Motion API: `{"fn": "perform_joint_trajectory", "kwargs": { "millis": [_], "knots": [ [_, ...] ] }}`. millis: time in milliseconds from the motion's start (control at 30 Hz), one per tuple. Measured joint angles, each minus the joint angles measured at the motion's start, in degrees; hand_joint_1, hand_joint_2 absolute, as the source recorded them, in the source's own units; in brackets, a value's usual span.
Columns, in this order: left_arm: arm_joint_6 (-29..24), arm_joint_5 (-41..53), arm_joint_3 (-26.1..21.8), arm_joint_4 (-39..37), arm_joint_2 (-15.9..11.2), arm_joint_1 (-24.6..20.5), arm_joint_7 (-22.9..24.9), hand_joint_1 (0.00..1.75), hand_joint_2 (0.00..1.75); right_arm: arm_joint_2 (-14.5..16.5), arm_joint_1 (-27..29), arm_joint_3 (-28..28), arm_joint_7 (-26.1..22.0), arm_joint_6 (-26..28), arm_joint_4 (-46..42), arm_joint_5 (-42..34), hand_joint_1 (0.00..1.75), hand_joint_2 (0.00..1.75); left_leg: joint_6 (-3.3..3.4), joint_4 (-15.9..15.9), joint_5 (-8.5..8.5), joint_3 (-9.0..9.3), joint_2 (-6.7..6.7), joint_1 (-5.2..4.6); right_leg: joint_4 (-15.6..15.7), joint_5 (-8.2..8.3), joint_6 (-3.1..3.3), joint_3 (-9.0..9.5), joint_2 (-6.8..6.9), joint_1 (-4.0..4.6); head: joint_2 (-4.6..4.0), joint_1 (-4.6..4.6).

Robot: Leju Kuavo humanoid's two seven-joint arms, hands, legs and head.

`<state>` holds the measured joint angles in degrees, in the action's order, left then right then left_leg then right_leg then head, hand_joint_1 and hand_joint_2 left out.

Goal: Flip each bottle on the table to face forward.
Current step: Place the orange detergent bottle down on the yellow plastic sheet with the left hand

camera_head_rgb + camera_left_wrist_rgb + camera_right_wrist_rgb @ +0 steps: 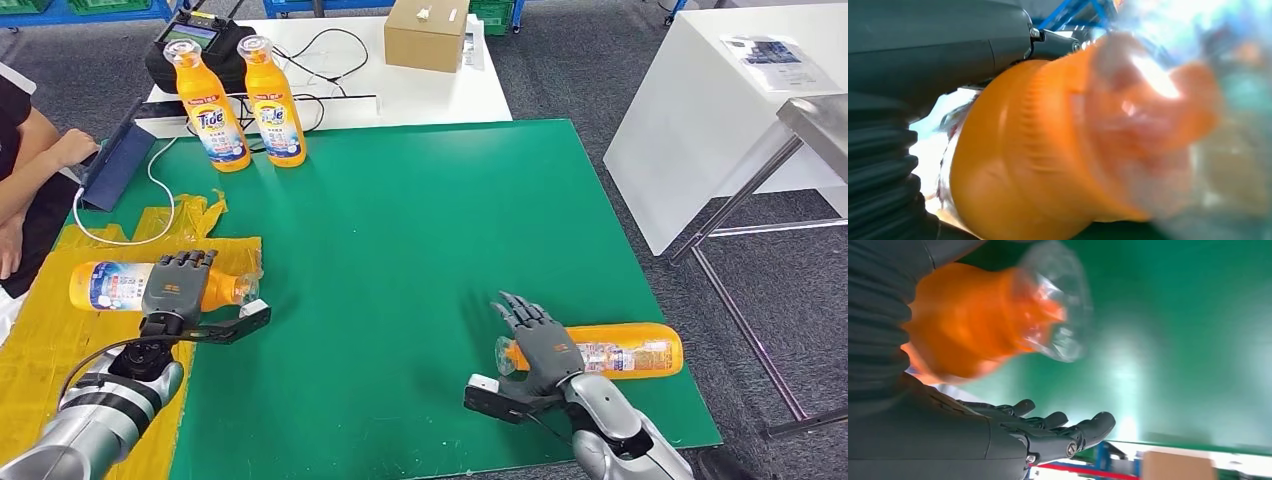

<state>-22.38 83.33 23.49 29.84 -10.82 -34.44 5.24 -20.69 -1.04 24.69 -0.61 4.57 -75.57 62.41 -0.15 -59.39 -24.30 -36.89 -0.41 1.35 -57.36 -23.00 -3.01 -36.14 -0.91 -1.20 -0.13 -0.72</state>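
A: Where are the bottles lying?

B: In the head view, one orange bottle [120, 284] lies on its side at the lower left of the frame, on yellow plastic [40, 330], with the left hand [178, 285] open over its middle. Another lying bottle [625, 351] sits lower right on the green counter [420, 230].

A: And the right hand [538, 340]?

B: Fingers spread, resting over that bottle's neck end; the right wrist view shows them apart beside its clear cap [1058, 315]. Two Tide bottles [245, 100] stand upper left.
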Motion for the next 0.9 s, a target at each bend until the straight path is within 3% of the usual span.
{"fn": "perform_joint_trajectory", "kwargs": {
  "millis": [333, 600, 900],
  "knots": [
    [0.42, -10.08, -8.78, 4.45, 1.67, 3.87, -10.82, 0.00, 1.75, -8.64, 4.99, -7.87, 2.09, -4.20, -3.62, 0.88, 0.00, 1.75, 0.01, 0.00, -0.01, -0.02, -0.05, -0.03, 0.01, -0.01, -0.01, 0.02, 0.01, -0.02, 0.00, -0.02],
    [0.02, -14.21, -11.02, 12.82, 3.15, 8.82, -13.00, 0.00, 1.75, -7.25, 5.27, -9.89, 2.59, -0.06, -6.00, 5.85, 0.00, 1.75, 0.01, 0.00, -0.01, -0.03, 0.09, 0.02, 0.00, -0.01, -0.01, -0.06, -0.01, 0.02, 0.00, 0.02],
    [3.99, -25.70, -12.29, 22.36, 4.97, 12.53, -19.93, 0.00, 1.75, -8.65, 6.63, -12.85, 1.48, -3.81, -5.67, 3.35, 0.00, 1.75, 0.03, 0.00, -0.02, -0.10, 0.06, -0.06, 0.02, -0.01, -0.01, -0.08, 0.00, -0.04, 0.00, 0.00]
  ]
}}
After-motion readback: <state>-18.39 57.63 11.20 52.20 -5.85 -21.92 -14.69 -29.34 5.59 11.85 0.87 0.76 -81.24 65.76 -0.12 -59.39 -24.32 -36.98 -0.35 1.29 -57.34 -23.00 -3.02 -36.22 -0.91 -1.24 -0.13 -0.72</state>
